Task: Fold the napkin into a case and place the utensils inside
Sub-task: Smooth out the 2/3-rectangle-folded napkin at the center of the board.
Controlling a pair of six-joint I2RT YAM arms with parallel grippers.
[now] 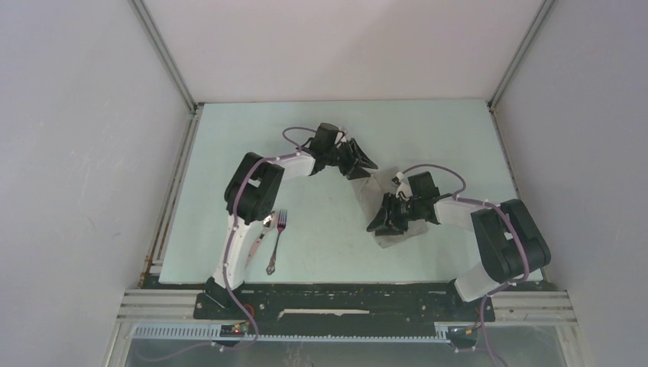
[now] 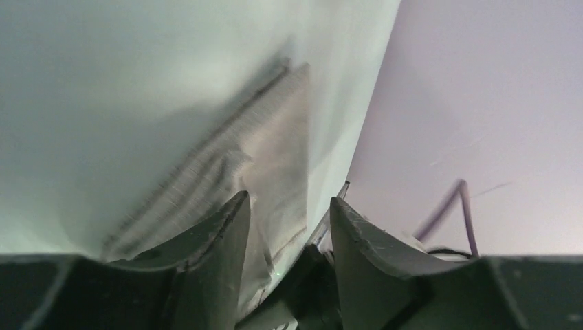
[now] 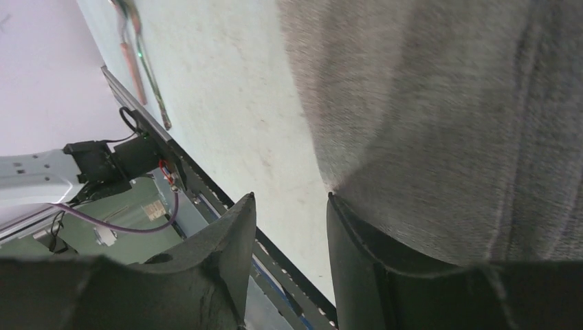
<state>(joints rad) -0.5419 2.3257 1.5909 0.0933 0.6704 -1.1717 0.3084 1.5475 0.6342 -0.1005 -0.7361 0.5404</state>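
Grey woven napkin (image 1: 374, 189) sits mid-table, folded down to a narrow strip that runs diagonally between the two arms. Far end points toward the back, near end toward the front edge. Left gripper (image 1: 365, 167) hangs at the far end, right gripper (image 1: 380, 222) at the near end. One arm per end makes sense, prob. to keep the fold square and stop it springing open.

Left wrist cam: left gripper (image 2: 289, 220) has its fingers (image 2: 223, 240) parted, a clear gap, nothing pinched. The layered strip lies just below and ahead of the tips, creases and stacked edges showing along its long side.

Right wrist cam: right gripper (image 3: 287, 227) is spread too. One finger (image 3: 357, 240) sits over the cloth's edge, the other over bare table (image 3: 227, 103), and the gap between them shows tabletop only. So neither arm is gripping the cloth, which lies flat on its own.

Fork (image 1: 276, 237) and spoon (image 1: 254, 248) lie side by side near the left arm's base, well apart from the cloth. The spoon is partly hidden under that arm in the top view. Handy spot: the left arm is the closer one for the pick.

My read: folding is about done and loading isn't started. Whether the strip has an open mouth for the cutlery, can't tell. Risk at the next grab: thin metal lying flat on the table, easy to slip.
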